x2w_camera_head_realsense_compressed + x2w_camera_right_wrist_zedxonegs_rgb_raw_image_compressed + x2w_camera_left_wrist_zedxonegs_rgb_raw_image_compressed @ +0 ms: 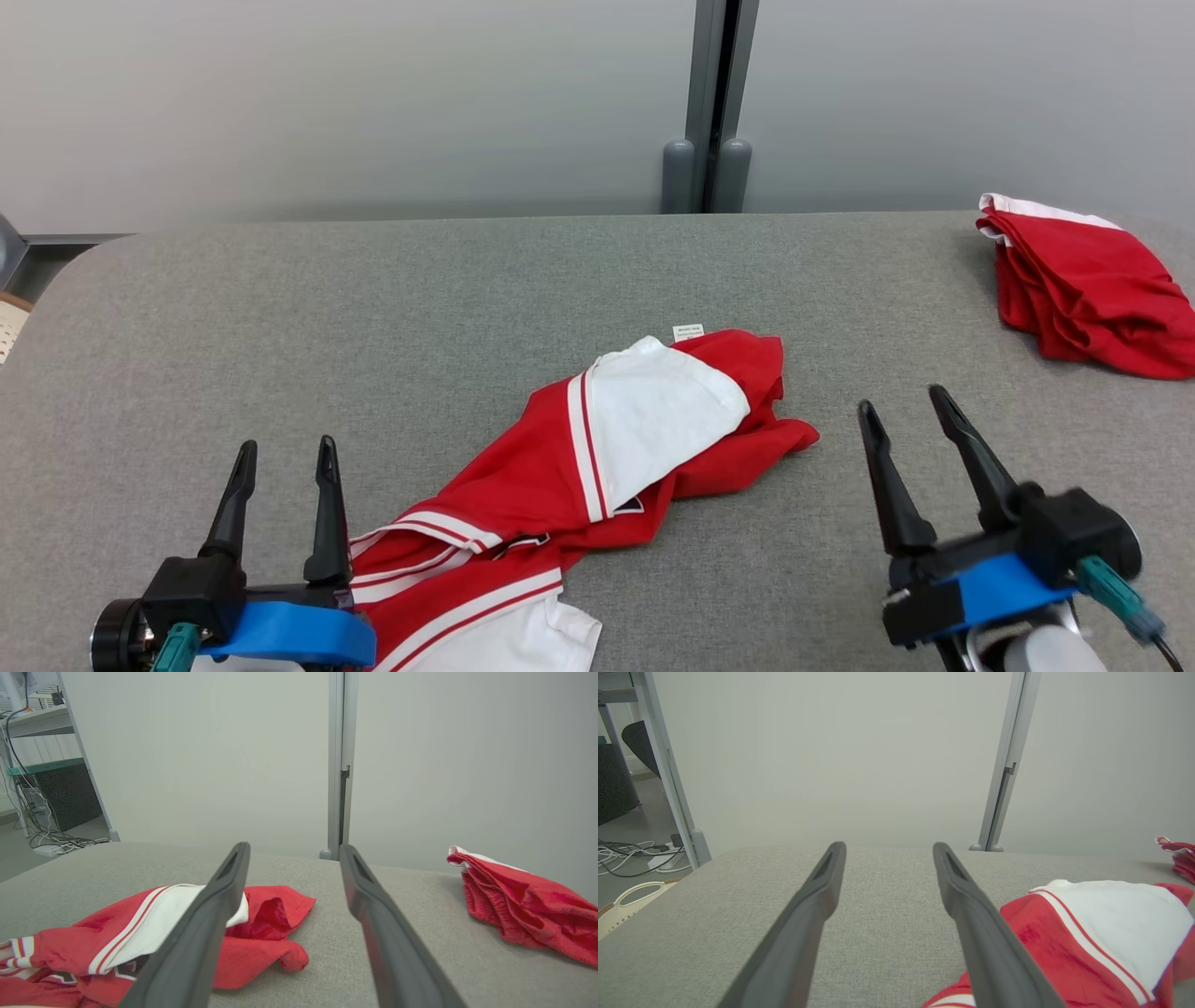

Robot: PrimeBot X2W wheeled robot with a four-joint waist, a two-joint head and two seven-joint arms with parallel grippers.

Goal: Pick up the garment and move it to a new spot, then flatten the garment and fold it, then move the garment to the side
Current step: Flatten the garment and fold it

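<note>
Jaws apart: left gripper (287,444) and right gripper (901,399) flank the garment (532,481), fingers forward

Tons of room across the table (280,308) on the left & along the back. The garment (597,467) hogs front-middle, 2nd red pile (1092,299) blocks far right.

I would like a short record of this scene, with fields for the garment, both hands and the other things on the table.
garment: red and white, crumpled, not yet folded, in the middle of the grey table
left hand: open, empty, close beside the garment's near end
right hand: open, empty, apart from the garment, on its right
red cloth pile: far right of the table
white tag: on the garment's far edge
</note>
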